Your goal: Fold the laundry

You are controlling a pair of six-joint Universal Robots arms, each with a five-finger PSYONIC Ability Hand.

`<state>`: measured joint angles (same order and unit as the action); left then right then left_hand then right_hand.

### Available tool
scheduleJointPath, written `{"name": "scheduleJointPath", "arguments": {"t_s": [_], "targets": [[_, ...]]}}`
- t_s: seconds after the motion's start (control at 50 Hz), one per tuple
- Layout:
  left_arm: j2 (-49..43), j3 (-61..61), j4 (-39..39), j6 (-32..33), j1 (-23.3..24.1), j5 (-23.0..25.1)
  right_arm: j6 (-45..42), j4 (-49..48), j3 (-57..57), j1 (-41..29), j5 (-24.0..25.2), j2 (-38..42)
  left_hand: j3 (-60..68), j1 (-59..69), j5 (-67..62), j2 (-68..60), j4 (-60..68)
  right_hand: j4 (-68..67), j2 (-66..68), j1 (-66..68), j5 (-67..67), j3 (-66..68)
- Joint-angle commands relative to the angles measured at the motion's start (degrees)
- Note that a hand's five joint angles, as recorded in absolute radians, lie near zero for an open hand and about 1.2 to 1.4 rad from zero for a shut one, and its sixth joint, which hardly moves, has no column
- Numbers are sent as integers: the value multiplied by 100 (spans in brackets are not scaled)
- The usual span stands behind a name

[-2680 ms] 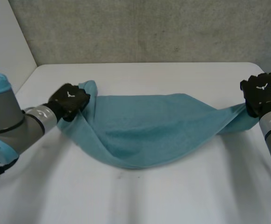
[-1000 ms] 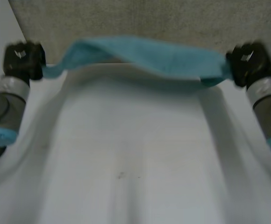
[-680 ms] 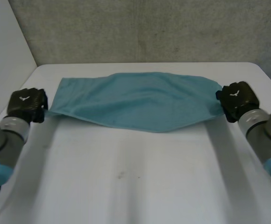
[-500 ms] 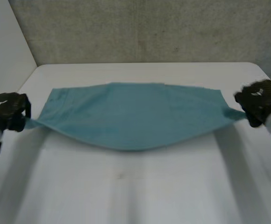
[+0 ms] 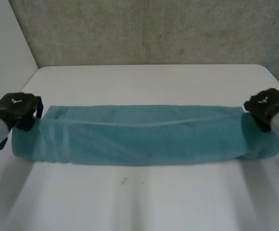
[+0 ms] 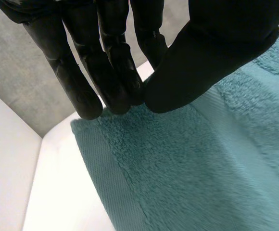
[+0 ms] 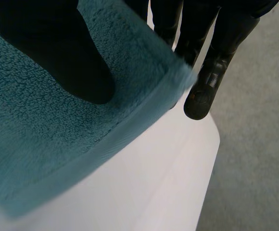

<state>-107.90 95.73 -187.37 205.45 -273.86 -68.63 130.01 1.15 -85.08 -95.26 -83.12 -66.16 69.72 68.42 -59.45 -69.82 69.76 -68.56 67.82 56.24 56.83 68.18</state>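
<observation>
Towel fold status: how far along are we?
Under way: the teal towel is being doubled lengthwise over the white table into a long band, with a layer edge running along it. In hand: the left hand pinches one end and the right hand the other, thumb against fingers at a corner. Left: finishing this fold, letting go and, probably, folding the band crosswise; no crosswise fold is there yet.

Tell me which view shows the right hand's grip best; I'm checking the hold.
Right wrist view: right hand pinches the towel corner, thumb against fingers. Head view gives its back; left wrist view, the left hand.
</observation>
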Motion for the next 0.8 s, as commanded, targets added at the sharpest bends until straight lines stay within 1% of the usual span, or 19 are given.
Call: {"name": "scheduleJointPath", "arguments": {"t_s": [0.02, 0.04, 0.08, 0.1, 0.18, 0.2, 0.22, 0.24, 0.3, 0.54, 0.56, 0.58, 0.6, 0.62, 0.64, 0.66, 0.68, 0.78, 0.8], "targets": [[-1594, -1513, -467, -40, 597, -942, 183, -571, 1394, -371, -555, 1472, 1028, 1158, -1055, -1018, 1024, -1144, 1218, 2376, 1317, 1182], [-1872, -1800, -493, -14, 693, -994, 183, -572, 1397, -371, -556, 1474, 1028, 1158, -1055, -1018, 1024, -1144, 1218, 2376, 1317, 1182], [-2110, -2081, -519, -39, 807, -1012, 165, -852, 1878, -493, -731, 1929, 1028, 1158, -1055, -1018, 1024, -1144, 1218, 2376, 1317, 1182], [-2330, -2337, -572, -31, 913, -1029, 165, -853, 1881, -494, -732, 1931, 1028, 1158, -1055, -1018, 1024, -1144, 1218, 2376, 1317, 1182], [-2710, -2761, -792, 4, 1002, -1109, 157, -1248, 2485, -591, -907, 2510, 1028, 1158, -1055, -1018, 1024, -1144, 1218, 2376, 1317, 1182], [-2849, -2935, -931, 4, 1010, -1222, 148, -1353, 2670, -608, -1021, 2694, 1028, 1158, -1055, -1018, 1024, -1144, 1218, 2376, 1317, 1182], [-2990, -3093, -1063, 4, 1037, -1327, 148, -1354, 2672, -608, -1022, 2696, 1028, 1158, -1055, -1018, 1024, -1144, 1218, 2376, 1317, 1182], [-2991, -3095, -1064, 4, 1037, -1328, 130, -1450, 2863, -617, -1153, 2861, 1028, 1158, -1055, -1018, 1024, -1144, 1218, 2376, 1317, 1182], [-3218, -3349, -1205, 13, 1089, -1425, 86, -1495, 3119, -634, -1286, 3099, 1028, 1158, -1055, -1018, 1024, -1144, 1218, 2376, 1317, 1182], [-3334, -3455, -1715, 13, 1300, -1372, 139, -1767, 3234, -678, -1356, 3259, 1028, 1158, -1055, -1018, 1024, -1144, 1218, 2376, 1317, 1182], [-3334, -3455, -1715, 13, 1300, -1372, 148, -1837, 3234, -678, -1356, 3259, 1028, 1158, -1055, -1018, 1024, -1, 74, 1233, 174, 39], [-3343, -3438, -1741, 13, 1318, -1372, 148, -1873, 3217, -687, -1373, 3267, 1028, 1158, -1055, -1018, 1024, 2858, -2785, -1626, -2686, -2820], [-3343, -3412, -1750, 13, 1344, -1372, 148, -1873, 3217, -687, -1374, 3267, 330, 460, -358, -320, 327, 2886, -2813, -1655, -2714, -2849], [-3343, -3411, -1750, 13, 1344, -1372, 148, -1882, 3182, -687, -1391, 3267, 323, 453, -351, -313, 320, 5568, -5495, -4336, -5396, -5530], [-3325, -3394, -1750, 13, 1379, -1372, 148, -1882, 3181, -687, -1391, 3267, -3224, -3094, 3196, 3234, -3227, 5595, -5521, -4363, -5422, -5557], [-3325, -3394, -1750, 13, 1380, -1372, 174, -1882, 3147, -713, -1391, 3267, -3259, -3129, 3232, 3269, -3262, 5856, -5782, -4624, -5683, -5818], [-3290, -3324, -1750, 22, 1432, -1381, 183, -1890, 3068, -731, -1374, 3259, -5972, -5842, 5945, 5982, -5976, 5856, -5782, -4624, -5683, -5818], [-2826, -2833, -1768, 83, 1564, -1390, 455, -1908, 2716, -705, -1356, 2881, -5972, -5842, 5945, 5982, -5976, 5856, -5782, -4624, -5683, -5818], [-2641, -2649, -1768, 75, 1564, -1398, 638, -1899, 2524, -653, -1347, 2541, -5972, -5842, 5945, 5982, -5976, 5856, -5782, -4624, -5683, -5818]]}}
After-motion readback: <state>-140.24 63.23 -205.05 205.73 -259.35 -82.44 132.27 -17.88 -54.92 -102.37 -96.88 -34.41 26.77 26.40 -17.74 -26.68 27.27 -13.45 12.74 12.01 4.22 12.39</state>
